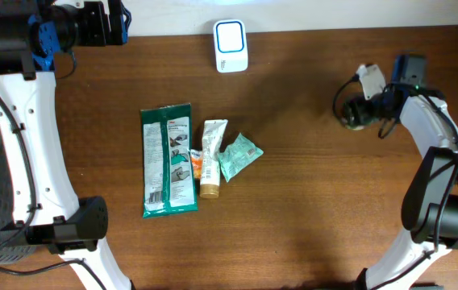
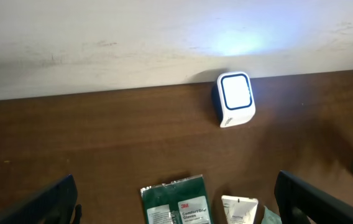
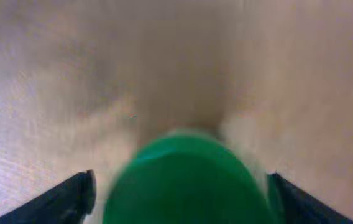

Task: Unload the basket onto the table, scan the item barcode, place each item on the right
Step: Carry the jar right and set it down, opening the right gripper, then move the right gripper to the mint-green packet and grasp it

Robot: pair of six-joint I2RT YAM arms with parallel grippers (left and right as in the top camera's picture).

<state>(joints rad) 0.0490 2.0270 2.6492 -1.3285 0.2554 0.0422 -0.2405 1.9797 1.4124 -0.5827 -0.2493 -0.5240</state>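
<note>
A round green item (image 3: 186, 180) fills the bottom of the right wrist view, blurred, between the spread fingers of my right gripper (image 3: 183, 202), with table showing on both sides of it. Overhead, that gripper (image 1: 356, 113) is low over the table at the right, and the item there is only a dark shape under it. The white barcode scanner (image 1: 231, 46) stands at the table's back edge, its window lit. My left gripper (image 1: 116, 22) hangs open at the back left, nothing between its fingers (image 2: 40, 205), looking down at the scanner (image 2: 235, 98).
A green glove pack (image 1: 168, 161), a white tube (image 1: 210, 157) and a small teal pouch (image 1: 239, 155) lie side by side mid-table. The pale wall (image 2: 164, 37) runs right behind the scanner. The right arm's cables (image 1: 374, 89) loop near its wrist.
</note>
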